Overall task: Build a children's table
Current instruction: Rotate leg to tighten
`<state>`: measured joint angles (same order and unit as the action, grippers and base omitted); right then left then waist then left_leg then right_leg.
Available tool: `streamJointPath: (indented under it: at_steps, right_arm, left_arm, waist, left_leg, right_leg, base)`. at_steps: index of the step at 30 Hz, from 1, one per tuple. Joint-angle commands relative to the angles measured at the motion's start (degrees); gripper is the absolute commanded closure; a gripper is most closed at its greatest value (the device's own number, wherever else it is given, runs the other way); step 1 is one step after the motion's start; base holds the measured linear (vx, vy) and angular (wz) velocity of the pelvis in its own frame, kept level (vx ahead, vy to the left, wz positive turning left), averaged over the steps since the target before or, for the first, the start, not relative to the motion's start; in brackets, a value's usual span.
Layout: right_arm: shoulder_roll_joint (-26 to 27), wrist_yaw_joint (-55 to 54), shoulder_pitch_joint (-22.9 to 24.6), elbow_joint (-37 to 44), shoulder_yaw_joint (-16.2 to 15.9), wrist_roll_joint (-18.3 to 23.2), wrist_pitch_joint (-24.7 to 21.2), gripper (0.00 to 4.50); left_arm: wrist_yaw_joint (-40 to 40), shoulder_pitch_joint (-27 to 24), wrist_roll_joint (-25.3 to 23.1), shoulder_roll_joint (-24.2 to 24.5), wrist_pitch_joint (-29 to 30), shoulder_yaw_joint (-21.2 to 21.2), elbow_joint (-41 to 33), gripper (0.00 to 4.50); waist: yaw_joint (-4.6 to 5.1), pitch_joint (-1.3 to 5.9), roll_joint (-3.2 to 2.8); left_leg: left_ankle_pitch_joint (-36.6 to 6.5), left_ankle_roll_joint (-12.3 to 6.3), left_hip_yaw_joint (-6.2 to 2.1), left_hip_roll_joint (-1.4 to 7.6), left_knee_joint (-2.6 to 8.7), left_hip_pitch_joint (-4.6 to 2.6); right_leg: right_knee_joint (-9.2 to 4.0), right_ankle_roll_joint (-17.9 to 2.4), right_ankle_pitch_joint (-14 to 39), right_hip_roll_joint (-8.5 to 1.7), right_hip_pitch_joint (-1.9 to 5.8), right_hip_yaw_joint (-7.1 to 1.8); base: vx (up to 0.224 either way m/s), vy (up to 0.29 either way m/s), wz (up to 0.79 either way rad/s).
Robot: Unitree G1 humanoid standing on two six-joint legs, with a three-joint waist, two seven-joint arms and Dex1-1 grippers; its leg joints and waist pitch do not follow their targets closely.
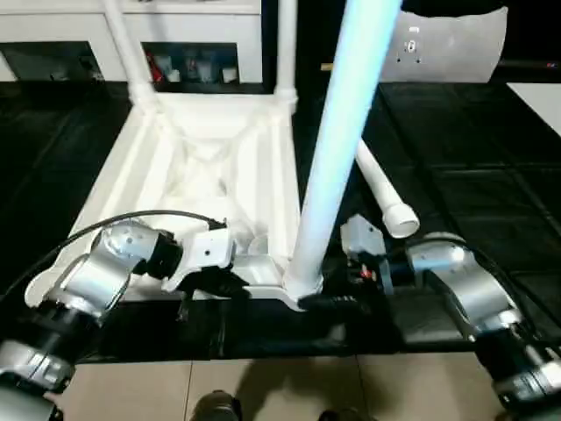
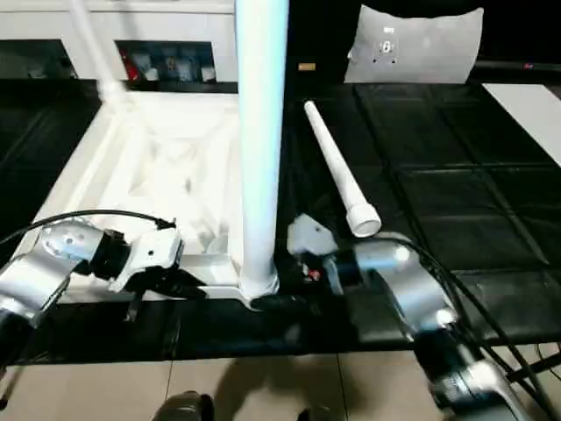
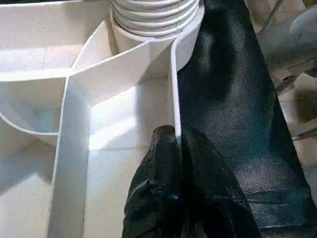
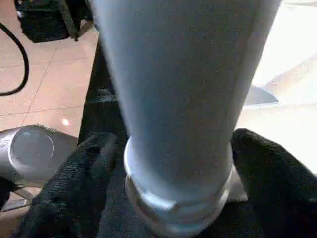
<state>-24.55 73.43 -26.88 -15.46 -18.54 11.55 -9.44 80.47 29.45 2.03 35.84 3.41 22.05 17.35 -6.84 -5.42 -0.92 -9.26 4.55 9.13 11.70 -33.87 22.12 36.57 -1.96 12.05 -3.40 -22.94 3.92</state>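
Observation:
The children's table top (image 1: 149, 149) lies upside down on a black mat, ribbed underside up. Two legs (image 1: 127, 44) stand in its far corner sockets. A third leg (image 1: 337, 140) stands upright in the near right corner socket. The last leg (image 1: 386, 197) lies loose on the mat to the right of the top. My left gripper (image 3: 176, 136) is shut on the thin near rim of the top, beside that socket. My right gripper (image 4: 176, 144) reaches in from the right, its fingers (image 4: 74, 188) open on either side of the upright leg's base.
A white cabinet (image 1: 188, 61) with glass doors stands behind the table top. A flat white board (image 1: 456, 44) leans at the back right. The black mat (image 1: 473, 167) stretches to the right. Tan floor tiles (image 1: 280, 386) run along the near edge.

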Motion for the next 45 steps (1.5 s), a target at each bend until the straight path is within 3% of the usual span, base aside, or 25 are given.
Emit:
streamJointPath:
  at_steps: [1,7,13,17,18,21,22,23,25,26,28,31,33,36,38,40,42,45]
  right_arm:
    - [-0.1,1.0,-0.5,-0.4,-0.2,0.1,0.3,0.93]
    - [-0.1,3.1,-1.2,-1.5,-0.8,0.7,-0.3,1.34]
    - [0.3,3.6,-1.3,-2.4,-0.8,0.7,-0.2,1.73]
    - [1.7,2.1,1.4,0.5,0.0,2.5,-3.3,1.76]
    - [2.5,0.6,3.1,2.4,0.3,3.4,-5.1,1.77]
    - [5.3,-4.9,5.8,4.4,1.3,3.8,-7.2,1.78]
    - [5.5,-5.2,5.9,4.4,1.4,3.9,-7.3,1.78]
    - [10.0,-13.3,7.6,4.1,2.7,2.7,-7.3,1.78]
    - [11.3,-15.4,7.8,3.9,3.0,2.4,-7.3,1.78]
    - [14.1,-19.5,8.3,3.5,3.7,1.9,-7.8,1.78]
    - [16.1,-22.7,8.4,3.1,4.0,1.3,-8.1,1.78]
    - [20.8,-29.9,8.1,1.8,5.0,0.2,-8.8,1.78]
    - [22.6,-32.7,8.0,1.4,5.5,-0.1,-9.3,1.78]
    - [30.4,-44.9,6.2,-3.1,7.9,-2.3,-10.0,1.79]
    - [32.1,-48.4,5.4,-5.0,8.0,-4.0,-8.2,1.79]
    - [32.8,-49.2,5.2,-5.6,8.8,-4.1,-7.0,1.79]
    - [32.9,-49.5,5.2,-5.6,9.4,-3.9,-5.9,1.23]
    - [32.2,-48.6,5.2,-5.0,10.5,-3.8,-5.3,1.03]
  left_arm:
    - [2.9,1.3,-0.4,-0.6,-1.9,2.2,-1.4,4.50]
    - [3.9,2.0,-0.8,-0.8,-3.6,2.9,0.2,4.50]
    - [3.8,2.2,-0.7,-1.1,-4.1,2.5,1.1,4.50]
    - [0.1,-0.2,1.6,-1.8,0.4,-0.2,-1.8,4.50]
    - [-2.6,-1.8,2.8,-2.2,3.6,-2.0,-4.3,4.50]
    - [-8.7,-4.8,3.1,-3.2,8.7,-4.6,-8.6,4.50]
    - [-9.0,-4.9,3.1,-3.3,9.0,-4.7,-8.8,4.50]
    - [-15.8,-7.8,3.1,-5.9,14.9,-7.0,-13.5,4.50]
    - [-17.6,-8.6,2.9,-6.8,16.3,-7.5,-14.9,4.50]
    - [-21.3,-10.1,1.8,-8.7,19.3,-8.3,-17.8,4.50]
    - [-23.9,-11.0,1.0,-10.4,21.6,-8.6,-19.8,4.50]
    - [-29.9,-12.1,-1.6,-14.3,26.3,-8.8,-23.2,4.50]
    - [-32.2,-12.2,-2.5,-15.8,28.2,-8.8,-24.4,4.50]
    - [-43.1,-10.7,-7.3,-23.4,34.5,-7.3,-27.0,4.50]
    - [-44.5,-10.4,-8.3,-25.2,36.0,-5.1,-27.9,4.50]
    - [-44.2,-10.4,-8.8,-25.2,36.3,-4.1,-28.2,4.50]
    - [-43.8,-10.3,-9.0,-24.2,36.2,-3.8,-28.0,4.50]
    - [-42.4,-10.1,-8.9,-22.2,36.0,-4.9,-27.5,4.50]
  waist:
    - [0.47,4.23,0.06]
    - [0.45,4.34,0.19]
    - [0.57,4.01,0.21]
    - [0.61,3.93,0.16]
    - [0.65,3.91,-0.15]
    - [0.86,3.84,0.13]
    - [1.05,3.55,0.10]
    - [1.34,3.39,0.03]
    - [1.90,3.04,0.22]
    - [2.80,3.08,0.44]
    - [3.71,2.93,0.42]
    - [4.67,2.73,0.63]
    - [4.68,2.83,0.58]
    - [5.04,3.01,0.55]
    - [5.08,3.25,0.49]
    - [5.07,3.41,0.37]
    - [5.07,3.48,0.42]
    - [4.91,3.57,0.20]
  left_leg:
    - [-10.0,-2.54,0.04,1.58,3.68,-1.08]
    - [-8.9,-3.04,0.10,1.56,3.62,-0.91]
    - [-10.7,-2.62,0.20,1.64,3.79,-1.09]
    - [-10.7,-2.51,0.17,1.75,3.91,-1.07]
    - [-10.9,-2.40,0.19,1.71,3.89,-1.09]
    - [-11.4,-2.32,0.18,1.70,4.06,-1.04]
    - [-12.3,-1.98,0.15,1.63,4.27,-1.03]
    - [-13.7,-1.29,0.13,1.70,4.42,-1.10]
    - [-15.3,-0.57,0.09,1.73,4.65,-1.05]
    - [-15.7,0.25,-0.26,1.47,4.93,-0.69]
    - [-16.7,0.14,-0.26,1.28,4.94,-0.74]
    - [-16.2,-0.35,-0.08,1.18,4.73,-0.88]
    - [-15.5,-0.67,-0.08,1.05,4.73,-0.98]
    - [-14.0,-0.36,0.03,1.18,4.84,-0.99]
    - [-13.6,-0.37,0.07,1.05,4.76,-1.08]
    - [-12.4,-0.98,0.15,1.05,4.67,-1.03]
    - [-11.4,-1.56,0.28,0.98,4.61,-1.01]
    - [-10.1,-1.95,0.24,1.04,4.70,-0.94]
  right_leg:
    - [-4.62,-11.2,8.7,-4.35,2.70,-3.08]
    - [-4.39,-11.6,6.3,-4.37,2.90,-3.00]
    - [-4.81,-11.2,9.6,-4.49,2.70,-3.06]
    - [-4.79,-11.2,9.7,-4.50,2.66,-3.06]
    - [-4.69,-11.3,9.7,-4.38,2.60,-3.04]
    - [-4.93,-11.3,10.0,-4.35,2.61,-3.07]
    - [-5.15,-10.8,12.2,-4.30,2.47,-3.07]
    - [-5.27,-10.4,14.9,-4.46,2.40,-3.14]
    - [-5.69,-9.9,18.2,-4.57,2.26,-3.11]
    - [-5.78,-7.8,22.2,-4.54,2.75,-2.96]
    - [-6.41,-6.6,24.8,-4.46,2.45,-2.85]
    - [-6.82,-6.6,24.9,-4.42,2.00,-3.19]
    - [-6.89,-6.2,24.0,-4.20,2.00,-3.18]
    - [-6.60,-7.2,20.2,-4.07,2.05,-3.25]
    - [-6.41,-7.3,17.2,-3.84,2.18,-3.18]
    - [-6.21,-7.9,13.0,-3.76,2.29,-3.22]
    - [-6.12,-8.4,10.2,-3.69,2.41,-3.20]
    - [-5.86,-9.1,7.0,-3.67,2.72,-3.10]
  base:
    - [0.000,0.000,0.00]
    - [0.000,0.000,0.00]
    - [0.000,0.000,0.00]
    - [0.000,0.000,0.00]
    - [0.000,0.000,0.00]
    - [0.000,0.000,0.00]
    - [0.000,0.000,0.00]
    - [0.000,0.000,0.00]
    - [0.000,0.000,0.00]
    - [0.000,0.000,0.00]
    - [0.000,0.000,0.00]
    - [0.000,0.000,0.00]
    - [0.000,0.000,0.00]
    - [0.000,0.000,0.00]
    - [0.000,0.000,0.00]
    - [0.000,0.000,0.00]
    - [0.000,0.000,0.00]
    - [0.000,0.000,0.00]
